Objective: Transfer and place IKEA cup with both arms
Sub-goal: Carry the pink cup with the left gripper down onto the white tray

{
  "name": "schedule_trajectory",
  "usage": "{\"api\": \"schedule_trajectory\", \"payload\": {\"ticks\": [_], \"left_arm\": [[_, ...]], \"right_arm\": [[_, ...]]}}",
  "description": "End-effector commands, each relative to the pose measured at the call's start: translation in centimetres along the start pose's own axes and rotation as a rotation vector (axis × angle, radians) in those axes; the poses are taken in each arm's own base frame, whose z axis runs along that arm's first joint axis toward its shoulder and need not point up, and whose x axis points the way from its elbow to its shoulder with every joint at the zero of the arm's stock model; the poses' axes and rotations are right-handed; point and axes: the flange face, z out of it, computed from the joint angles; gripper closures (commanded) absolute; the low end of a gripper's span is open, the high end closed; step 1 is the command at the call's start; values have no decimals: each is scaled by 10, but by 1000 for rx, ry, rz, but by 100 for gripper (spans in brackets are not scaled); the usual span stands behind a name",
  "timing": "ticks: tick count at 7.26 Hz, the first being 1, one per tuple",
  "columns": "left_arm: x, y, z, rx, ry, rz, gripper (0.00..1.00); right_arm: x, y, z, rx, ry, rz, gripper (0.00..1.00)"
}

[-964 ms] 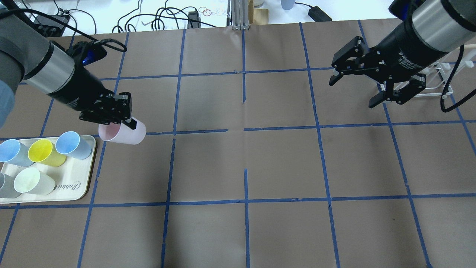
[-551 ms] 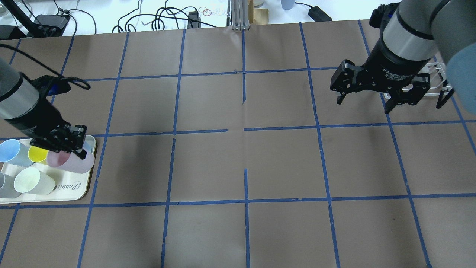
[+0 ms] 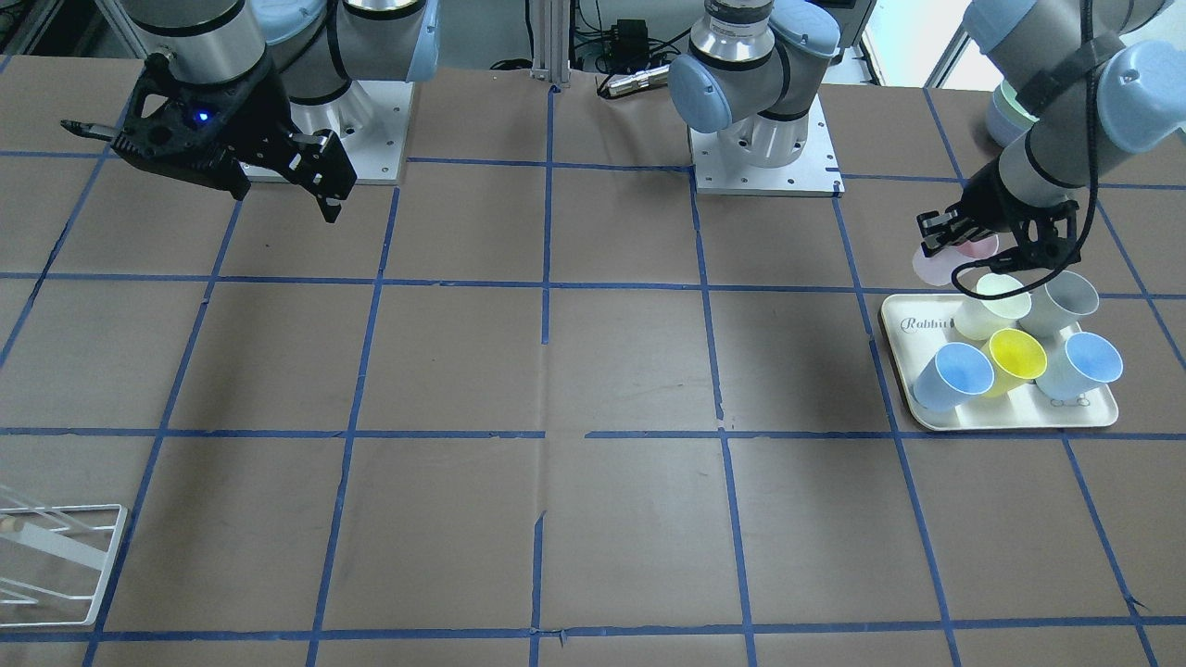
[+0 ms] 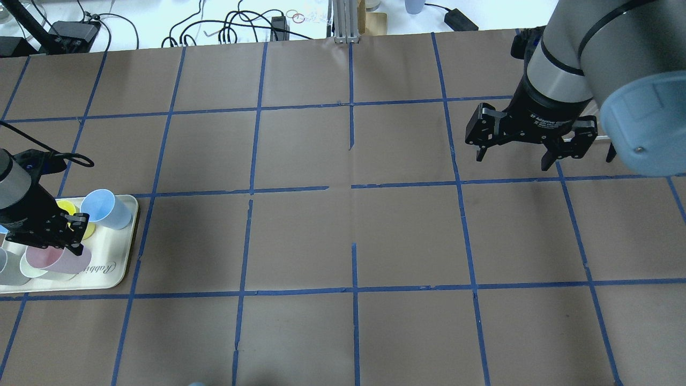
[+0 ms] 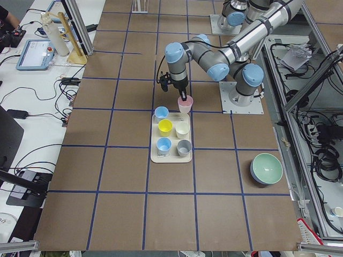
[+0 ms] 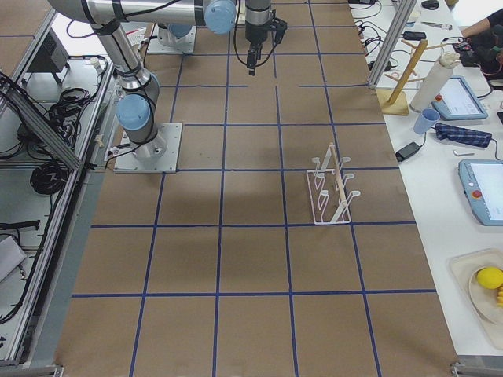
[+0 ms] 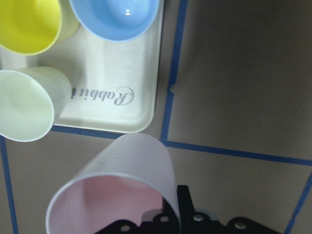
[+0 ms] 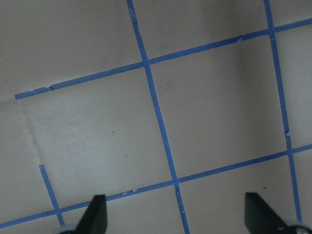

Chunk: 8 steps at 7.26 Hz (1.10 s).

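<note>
IKEA cup (image 4: 53,261): rim pinched by left gripper (image 4: 72,246), tilted near tray (image 4: 128,241), overhead 9 o'clock, prob. for set-down; right gripper (image 4: 513,161) wide open, empty.

Taped brown table (image 4: 353,236) bears tray (image 4: 120,236), rack (image 6: 330,188), bowl (image 5: 266,168).

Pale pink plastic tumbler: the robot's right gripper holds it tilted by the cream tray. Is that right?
No: the left gripper holds the pale pink plastic tumbler tilted by the cream tray; the right gripper is open, empty. The overhead exterior view shows it.
</note>
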Motion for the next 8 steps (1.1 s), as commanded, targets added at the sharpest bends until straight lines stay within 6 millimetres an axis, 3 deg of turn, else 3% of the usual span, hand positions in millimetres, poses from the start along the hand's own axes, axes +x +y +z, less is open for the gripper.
{"api": "schedule_trajectory", "payload": {"ticks": [1,3,5,6,7,8], "left_arm": [[-1,-12,30,32,-12,-10,100],[-1,-23,54,7,-4,-6,100],[-2,-29,61,-2,2,-3,100],[-2,-31,61,-2,1,5,54],[-3,-32,60,1,0,4,1],[-3,-32,60,-1,-1,7,0]], "right_arm": [[4,0,0,14,-4,-49,0],[5,1,-7,29,-9,-95,0],[0,1,-17,30,-59,-90,0],[2,0,-16,26,-58,-87,0],[1,0,-15,25,-58,-90,0],[0,1,-16,27,-59,-90,0]]}}
